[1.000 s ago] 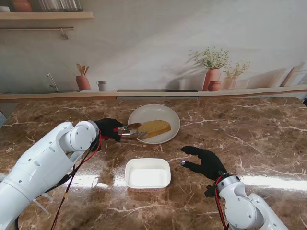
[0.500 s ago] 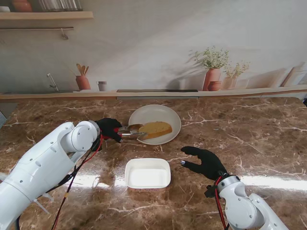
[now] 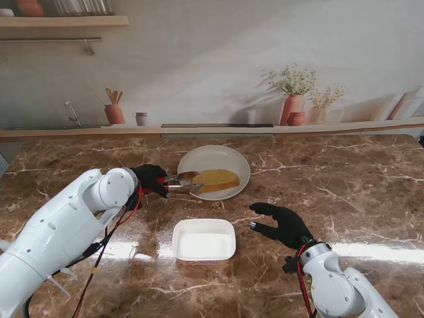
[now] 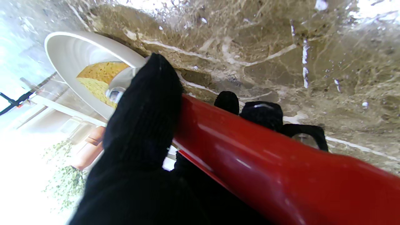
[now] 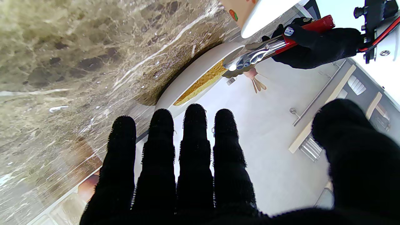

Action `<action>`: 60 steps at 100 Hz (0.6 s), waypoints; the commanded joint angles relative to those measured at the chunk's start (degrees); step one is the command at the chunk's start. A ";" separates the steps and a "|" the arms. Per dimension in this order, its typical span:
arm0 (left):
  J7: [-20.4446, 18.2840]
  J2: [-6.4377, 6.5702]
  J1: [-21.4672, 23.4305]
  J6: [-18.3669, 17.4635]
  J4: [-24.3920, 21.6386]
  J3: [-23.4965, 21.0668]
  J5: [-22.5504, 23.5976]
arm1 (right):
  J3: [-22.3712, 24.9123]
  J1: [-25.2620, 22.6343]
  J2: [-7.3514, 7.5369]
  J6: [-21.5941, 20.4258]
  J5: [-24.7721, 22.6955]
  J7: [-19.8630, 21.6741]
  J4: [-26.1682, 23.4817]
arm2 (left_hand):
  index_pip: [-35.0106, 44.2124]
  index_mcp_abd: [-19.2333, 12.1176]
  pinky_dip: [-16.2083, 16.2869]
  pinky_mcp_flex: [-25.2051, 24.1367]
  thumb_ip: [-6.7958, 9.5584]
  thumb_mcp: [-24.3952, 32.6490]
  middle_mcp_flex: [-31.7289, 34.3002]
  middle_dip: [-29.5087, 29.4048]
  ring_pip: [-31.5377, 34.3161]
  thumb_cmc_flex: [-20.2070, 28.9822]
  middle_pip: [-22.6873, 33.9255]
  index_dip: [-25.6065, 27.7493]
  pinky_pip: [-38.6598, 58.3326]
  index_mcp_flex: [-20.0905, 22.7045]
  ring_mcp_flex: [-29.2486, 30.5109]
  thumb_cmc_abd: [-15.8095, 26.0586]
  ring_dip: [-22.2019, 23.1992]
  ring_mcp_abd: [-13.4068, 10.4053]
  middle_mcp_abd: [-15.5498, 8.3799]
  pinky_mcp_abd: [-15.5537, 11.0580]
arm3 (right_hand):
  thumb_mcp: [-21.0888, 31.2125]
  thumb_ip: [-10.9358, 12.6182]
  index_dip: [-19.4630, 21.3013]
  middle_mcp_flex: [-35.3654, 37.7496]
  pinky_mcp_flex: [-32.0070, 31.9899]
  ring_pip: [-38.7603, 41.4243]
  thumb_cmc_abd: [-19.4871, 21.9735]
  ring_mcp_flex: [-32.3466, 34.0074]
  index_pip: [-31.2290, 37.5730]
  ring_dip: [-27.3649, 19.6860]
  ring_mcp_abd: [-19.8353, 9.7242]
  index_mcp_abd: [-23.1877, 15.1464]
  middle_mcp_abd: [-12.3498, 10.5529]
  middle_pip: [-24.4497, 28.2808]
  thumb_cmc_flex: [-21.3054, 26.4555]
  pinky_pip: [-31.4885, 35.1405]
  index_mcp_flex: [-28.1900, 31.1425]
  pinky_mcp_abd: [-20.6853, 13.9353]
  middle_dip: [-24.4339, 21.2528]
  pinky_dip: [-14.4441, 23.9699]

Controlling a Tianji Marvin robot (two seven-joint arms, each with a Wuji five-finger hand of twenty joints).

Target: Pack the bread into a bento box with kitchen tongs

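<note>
**Left hand holds tongs at bread; bento box stands empty**

While the left hand (image 3: 151, 177) is clamped on the red handle of the tongs (image 3: 177, 181), the metal tips reach over the left rim of the white plate (image 3: 232, 161) and meet the left end of the bread (image 3: 215, 178). From the stand's view one tip lies over the slice's end and the other at its near edge; whether the slice is actually pinched cannot be told. The left wrist view shows the thumb (image 4: 147, 103) pressed over the red handle (image 4: 265, 162), with other fingertips curled round from the opposite side. The bread is a single yellow-brown slice, lying on the plate at the far centre of the marble bench (image 3: 344, 179).

The bento box (image 3: 204, 240), white with rounded corners, sits on the bench nearer to the robot than the plate and apart from it. Its interior shows nothing inside.

The right hand (image 3: 283, 224) is to the right of the box, near it but not touching. Its fingers are spread apart and it holds nothing. The right wrist view confirms four fingers (image 5: 193, 147) extended side by side with the thumb set off separately, and shows the tongs (image 5: 256, 54) at the plate's (image 5: 193, 75) edge beyond them.
</note>
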 commanded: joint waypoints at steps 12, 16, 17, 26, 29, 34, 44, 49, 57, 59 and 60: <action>1.16 -0.56 1.03 0.09 -0.23 -1.01 -0.84 | -0.04 -0.42 -0.10 0.10 0.33 0.90 0.33 | 33.65 -19.23 3.01 2.63 2.37 8.14 2.00 2.48 4.43 12.50 5.34 15.13 11.13 4.83 4.10 16.15 1.38 -0.75 -3.89 1.17 | -1.28 2.33 0.05 0.07 -0.36 0.12 0.84 -0.04 -0.45 0.91 0.24 -1.85 -0.21 0.08 0.79 -0.36 -0.76 -0.32 0.55 1.86; 1.30 -0.60 1.19 0.07 -0.32 -1.25 -1.04 | -0.03 -0.42 -0.11 0.07 0.30 0.86 0.33 | 35.05 -19.92 2.99 2.63 2.31 8.21 2.05 2.83 4.78 12.51 6.13 17.88 11.15 4.88 4.12 16.24 1.48 -0.79 -4.24 1.17 | -1.30 2.33 0.05 0.01 -0.34 0.10 0.80 -0.09 -0.48 0.91 0.25 -1.81 -0.22 0.05 0.78 -0.36 -0.82 -0.31 0.54 1.87; 1.28 -0.60 1.23 0.08 -0.36 -1.31 -1.11 | -0.03 -0.42 -0.11 0.06 0.30 0.85 0.33 | 35.35 -20.10 2.98 2.62 2.29 8.22 2.09 2.87 4.84 12.50 6.26 18.46 11.16 4.90 4.12 16.30 1.50 -0.77 -4.26 1.18 | -1.30 2.33 0.04 0.00 -0.34 0.11 0.80 -0.06 -0.50 0.91 0.26 -1.83 -0.22 0.05 0.78 -0.37 -0.85 -0.30 0.54 1.88; 1.76 -0.69 1.75 -0.50 -0.52 -2.08 -1.47 | -0.04 -0.41 -0.12 0.05 0.27 0.77 0.34 | 37.28 -21.93 3.28 2.73 2.08 8.84 2.63 3.69 5.95 12.51 8.30 25.97 11.45 5.49 4.44 16.37 1.73 -0.72 -4.92 1.69 | -1.31 2.34 0.05 0.08 -0.29 0.09 0.80 -0.11 -0.52 0.91 0.33 -1.79 -0.21 0.08 0.76 -0.37 -0.87 -0.34 0.55 1.90; 2.13 -0.78 1.97 -0.79 -0.56 -2.40 -1.65 | -0.04 -0.41 -0.12 0.06 0.27 0.79 0.34 | 38.04 -22.46 3.30 2.83 1.95 9.02 2.70 3.90 6.31 12.50 8.63 27.24 11.58 5.53 4.56 16.30 1.79 -0.66 -5.02 1.90 | -1.30 2.34 0.06 -0.01 -0.32 0.09 0.82 -0.10 -0.51 0.91 0.33 -1.84 -0.17 0.05 0.78 -0.39 -0.86 -0.36 0.54 1.91; 2.73 -0.91 2.34 -1.01 -0.74 -2.92 -1.93 | -0.05 -0.42 -0.11 0.08 0.29 0.84 0.32 | 38.52 -23.14 3.39 2.73 1.83 9.16 2.78 4.19 6.63 12.50 9.11 29.04 11.66 5.57 4.61 16.44 1.82 -0.56 -5.24 2.09 | -1.31 2.34 0.06 -0.02 -0.31 0.12 0.76 -0.05 -0.54 0.92 0.34 -1.83 -0.27 0.04 0.78 -0.39 -0.91 -0.36 0.54 1.92; 3.11 -0.94 2.91 -1.49 -1.28 -3.76 -2.08 | -0.07 -0.42 -0.11 0.11 0.29 0.86 0.27 | 39.10 -24.04 3.54 2.65 1.71 9.25 2.97 4.73 6.95 12.51 9.72 30.67 11.75 5.81 4.66 16.40 1.92 -0.54 -5.53 2.24 | -1.30 2.34 0.05 -0.01 -0.31 0.10 0.79 -0.11 -0.61 0.91 0.38 -1.90 -0.23 0.05 0.79 -0.42 -1.03 -0.42 0.54 1.95; 3.10 -0.90 3.16 -1.69 -1.63 -4.15 -2.10 | -0.09 -0.40 -0.10 0.10 0.25 0.88 0.26 | 39.36 -24.39 3.58 2.67 1.67 9.29 3.02 4.93 7.04 12.51 9.91 31.23 11.79 5.97 4.67 16.39 1.95 -0.52 -5.67 2.20 | -1.30 2.34 0.05 -0.07 -0.30 0.10 0.83 -0.11 -0.62 0.91 0.29 -1.90 -0.27 0.03 0.79 -0.42 -1.04 -0.37 0.53 1.96; 2.97 -0.81 3.59 -1.98 -2.17 -4.79 -2.21 | -0.13 -0.35 -0.11 0.09 0.25 0.84 0.25 | 39.64 -24.87 3.68 2.27 1.61 9.45 3.19 5.25 7.05 12.51 10.16 32.19 11.66 6.13 4.54 16.38 1.97 -0.43 -5.83 2.31 | -1.32 2.34 0.05 -0.04 -0.29 0.10 0.83 -0.10 -0.68 0.91 0.30 -1.83 -0.17 0.05 0.84 -0.43 -1.13 -0.40 0.54 1.97; 2.89 -0.78 3.68 -2.06 -2.31 -4.94 -2.24 | -0.14 -0.34 -0.11 0.10 0.23 0.81 0.26 | 39.69 -24.98 3.71 2.25 1.60 9.48 3.13 5.29 7.06 12.51 10.15 32.35 11.64 6.14 4.53 16.37 1.97 -0.42 -5.90 2.34 | -1.33 2.34 0.05 -0.04 -0.28 0.11 0.82 -0.07 -0.68 0.92 0.27 -1.85 -0.19 0.05 0.82 -0.43 -1.15 -0.40 0.54 1.98; 2.83 -0.75 3.73 -2.08 -2.40 -5.02 -2.26 | -0.15 -0.33 -0.11 0.10 0.22 0.80 0.25 | 39.71 -25.10 3.74 2.13 1.58 9.51 3.11 5.36 7.04 12.50 10.19 32.52 11.60 6.12 4.43 16.39 1.99 -0.38 -5.91 2.36 | -1.34 2.34 0.04 -0.06 -0.29 0.11 0.85 -0.08 -0.70 0.91 0.28 -1.81 -0.22 0.04 0.79 -0.43 -1.19 -0.41 0.53 1.98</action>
